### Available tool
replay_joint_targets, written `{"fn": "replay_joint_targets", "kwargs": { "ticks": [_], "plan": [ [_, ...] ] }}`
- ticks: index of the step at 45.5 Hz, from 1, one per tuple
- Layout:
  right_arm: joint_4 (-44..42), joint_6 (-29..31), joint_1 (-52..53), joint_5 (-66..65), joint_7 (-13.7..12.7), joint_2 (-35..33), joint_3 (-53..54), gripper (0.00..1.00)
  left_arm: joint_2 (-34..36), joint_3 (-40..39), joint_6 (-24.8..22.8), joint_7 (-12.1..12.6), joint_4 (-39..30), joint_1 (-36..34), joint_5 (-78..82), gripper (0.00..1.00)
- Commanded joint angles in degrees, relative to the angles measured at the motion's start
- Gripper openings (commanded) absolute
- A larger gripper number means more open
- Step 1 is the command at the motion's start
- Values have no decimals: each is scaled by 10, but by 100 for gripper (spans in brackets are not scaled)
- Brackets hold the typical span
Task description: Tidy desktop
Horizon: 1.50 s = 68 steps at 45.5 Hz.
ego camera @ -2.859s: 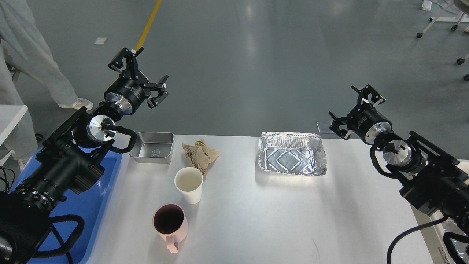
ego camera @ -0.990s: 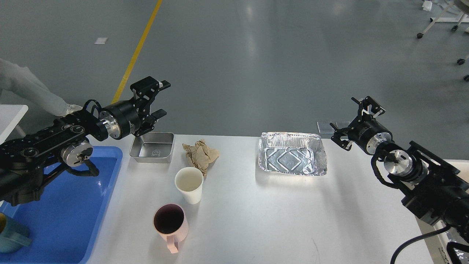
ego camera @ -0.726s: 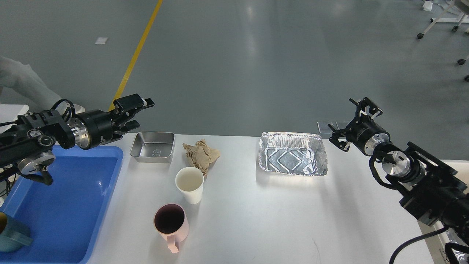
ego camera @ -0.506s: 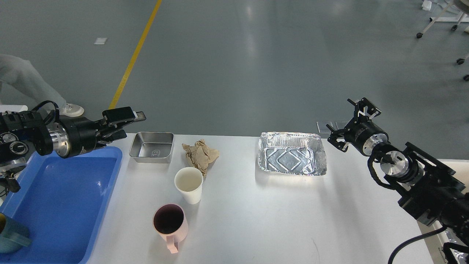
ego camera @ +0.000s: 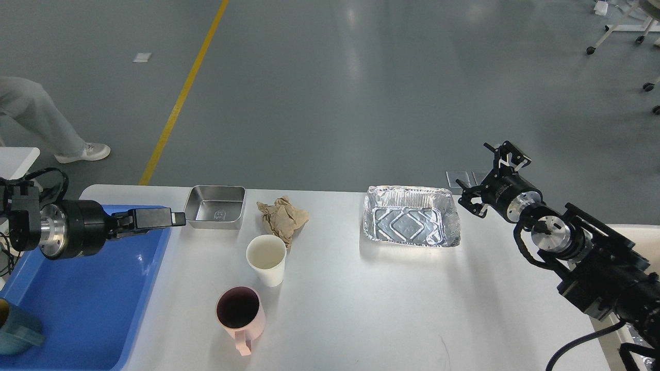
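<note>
The white desktop [ego camera: 361, 304] carries a small steel tray [ego camera: 214, 207], a crumpled brown paper [ego camera: 282, 216], a white paper cup [ego camera: 265, 260], a pink mug [ego camera: 240, 315] with a dark inside, and an empty foil tray [ego camera: 410, 222]. My left gripper [ego camera: 172, 219] points right, well above the blue tray's far right corner and just left of the steel tray. It is seen side-on, so its fingers cannot be told apart. My right gripper [ego camera: 487, 175] hangs open and empty just right of the foil tray's far corner.
A blue plastic tray [ego camera: 93, 299] sits at the desktop's left end with a teal mug [ego camera: 15, 330] in its near corner. A smaller white table [ego camera: 15, 157] and a person's legs [ego camera: 36, 116] are at far left. Grey floor lies beyond.
</note>
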Motion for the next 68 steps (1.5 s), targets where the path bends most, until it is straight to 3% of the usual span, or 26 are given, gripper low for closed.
{"fn": "replay_joint_targets", "kwargs": {
  "ticks": [1, 5, 15, 28, 38, 58, 68],
  "plan": [
    [-2, 0, -1, 0, 1, 1, 0, 100, -2, 51, -50, 1, 1, -61, 5, 97],
    [-2, 0, -3, 0, 1, 1, 0, 100, -13, 89, -81, 1, 2, -100, 18, 97],
    [-1, 0, -3, 0, 1, 1, 0, 100, -45, 135, -78, 1, 1, -127, 49, 97],
    [-2, 0, -3, 0, 1, 1, 0, 100, -177, 215, 29, 1, 2, -121, 65, 97],
    [-3, 0, -3, -1, 1, 1, 0, 100, -266, 233, 78, 1, 20, -84, 64, 97],
    [-3, 0, -5, -1, 1, -2, 0, 100, -366, 233, 132, 1, 100, 8, 57, 96],
    [-2, 0, -5, -1, 0, -5, 0, 100, -379, 229, 159, 0, 117, 36, 55, 95]
  ]
}}
